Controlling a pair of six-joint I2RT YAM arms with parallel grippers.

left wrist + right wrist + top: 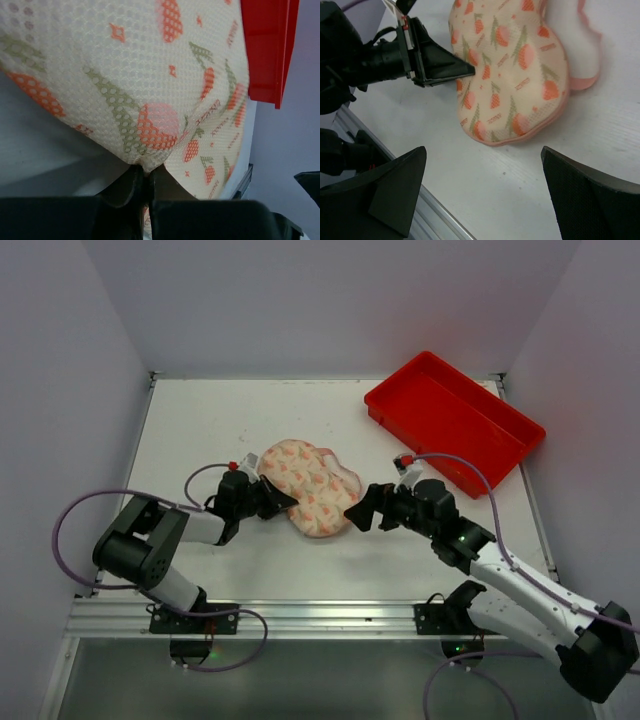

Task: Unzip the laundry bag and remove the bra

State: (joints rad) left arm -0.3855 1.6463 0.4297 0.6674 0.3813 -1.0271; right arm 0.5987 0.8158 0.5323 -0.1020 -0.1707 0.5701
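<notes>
The laundry bag (310, 485) lies in the middle of the table, a cream padded case printed with orange fruit and edged in pink. My left gripper (285, 498) is shut on the bag's left edge. The left wrist view shows a fold of the printed fabric (150, 120) pinched between the jaws of the left gripper (146, 172). My right gripper (355, 512) hovers just right of the bag, open and holding nothing. From the right wrist, the bag (515, 75) lies beyond the right gripper (483, 150), and a pink-edged layer (580, 55) peeks out behind it. The bra is hidden.
A red plastic tray (455, 420) sits at the back right of the table, and its corner (267, 50) shows past the bag in the left wrist view. A metal rail (300, 615) runs along the table's near edge, and grey walls close in three sides.
</notes>
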